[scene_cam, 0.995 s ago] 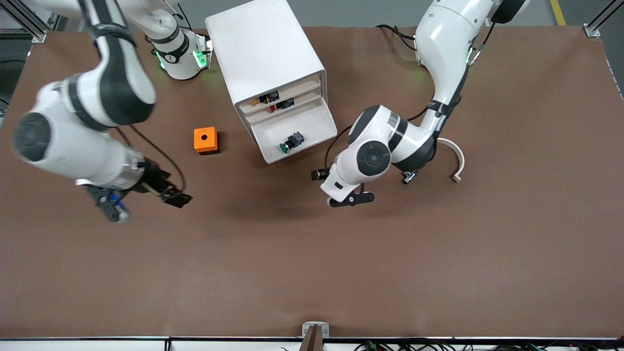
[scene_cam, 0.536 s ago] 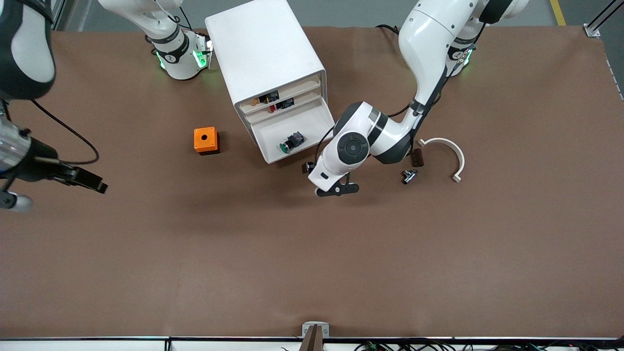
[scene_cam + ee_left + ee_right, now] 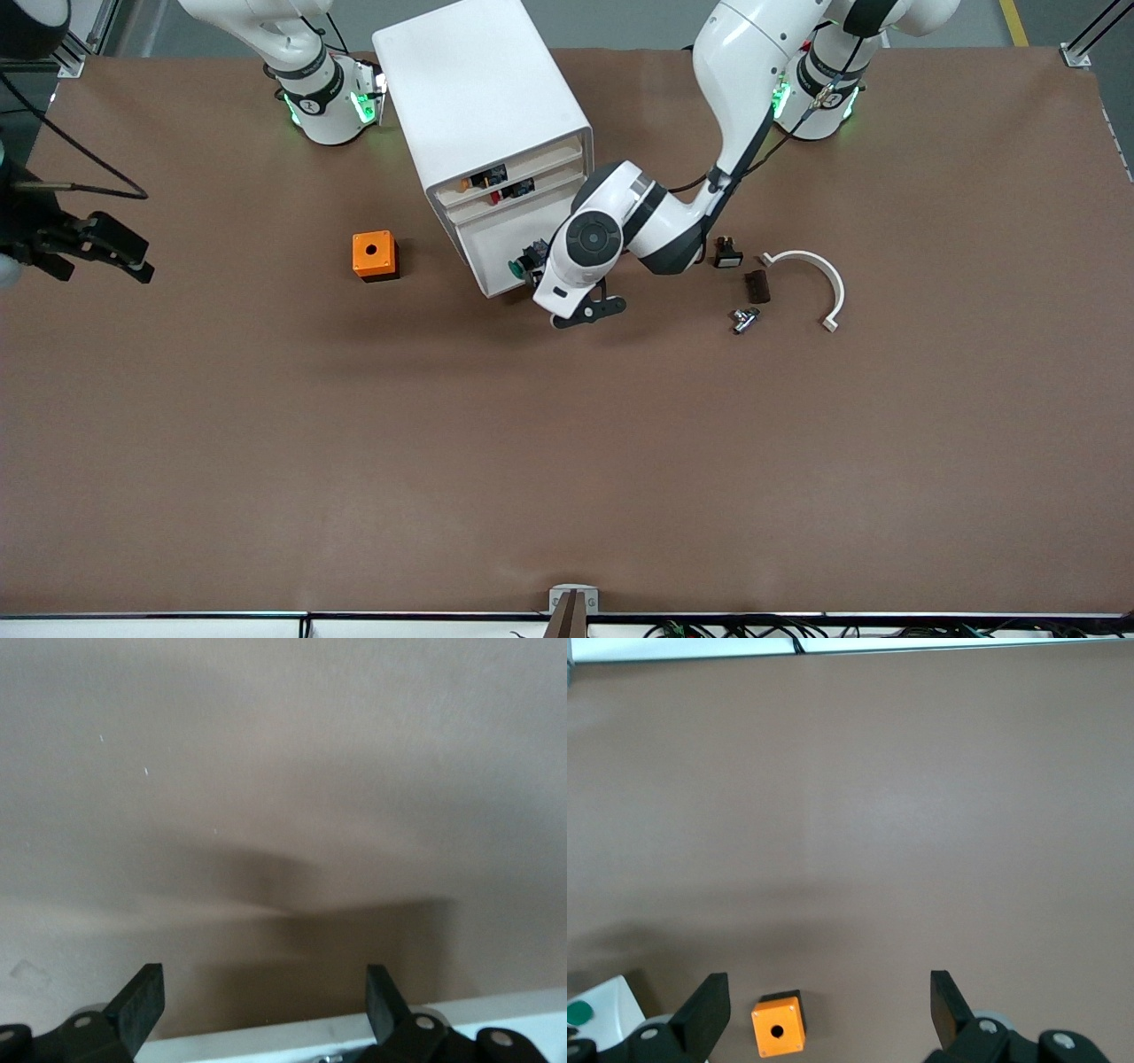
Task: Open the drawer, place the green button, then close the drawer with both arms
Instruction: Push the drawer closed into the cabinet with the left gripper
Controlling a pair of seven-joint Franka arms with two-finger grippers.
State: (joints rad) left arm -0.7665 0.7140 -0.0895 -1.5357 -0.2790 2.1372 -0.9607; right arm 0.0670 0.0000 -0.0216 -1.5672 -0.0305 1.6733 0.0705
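Observation:
The white cabinet (image 3: 483, 89) has its third drawer (image 3: 496, 237) pulled open. The green-capped button (image 3: 524, 260) lies in it, partly hidden by the left arm's hand. My left gripper (image 3: 578, 310) is open at the drawer's front. In the left wrist view (image 3: 266, 997) the drawer's white front rim (image 3: 310, 1032) runs between its fingers. My right gripper (image 3: 106, 248) is open and empty, raised over the right arm's end of the table. The right wrist view (image 3: 828, 1010) shows a corner of the drawer (image 3: 609, 1014) and the green cap (image 3: 578, 1012).
An orange cube (image 3: 374, 255) with a round hole stands beside the cabinet and shows in the right wrist view (image 3: 778, 1025). Toward the left arm's end lie a white-capped black button (image 3: 726, 255), a brown block (image 3: 756, 285), a metal piece (image 3: 744, 319) and a white curved piece (image 3: 819, 275).
The left arm has lowered its open gripper a little closer to the drawer's front. The right arm has pulled away toward its end of the table. The button stays in the drawer.

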